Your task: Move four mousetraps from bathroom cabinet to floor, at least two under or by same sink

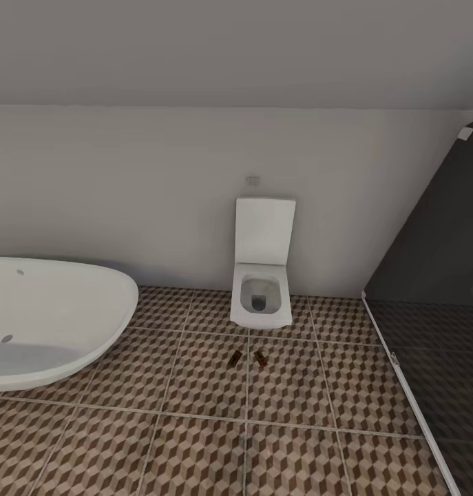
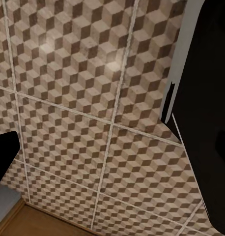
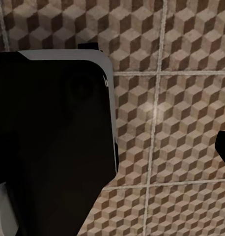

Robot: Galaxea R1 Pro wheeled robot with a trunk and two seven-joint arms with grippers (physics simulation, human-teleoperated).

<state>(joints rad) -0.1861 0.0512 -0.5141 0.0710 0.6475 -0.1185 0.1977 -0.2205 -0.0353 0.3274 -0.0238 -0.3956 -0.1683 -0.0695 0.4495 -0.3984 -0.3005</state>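
Observation:
Two mousetraps lie on the bathroom floor (image 1: 195,427) in the head view, just in front of the toilet: one (image 1: 235,357) to the left and one (image 1: 260,358) to the right, a hand's width apart. Each is a small, dark tan board, too small for detail. Both wrist views look down on the cube-patterned floor (image 2: 68,98) (image 3: 181,123), with black robot body parts at the picture edges. A small black shape at each picture's edge may be a fingertip, so neither gripper's opening can be read. The cabinet and the sink are out of view.
A white bathtub (image 1: 50,317) fills the left side. A white wall-hung toilet (image 1: 262,293) stands at the back wall. A dark glass shower screen (image 1: 436,331) closes off the right. An orange-brown wooden strip (image 2: 43,223) borders the tiles in the left wrist view.

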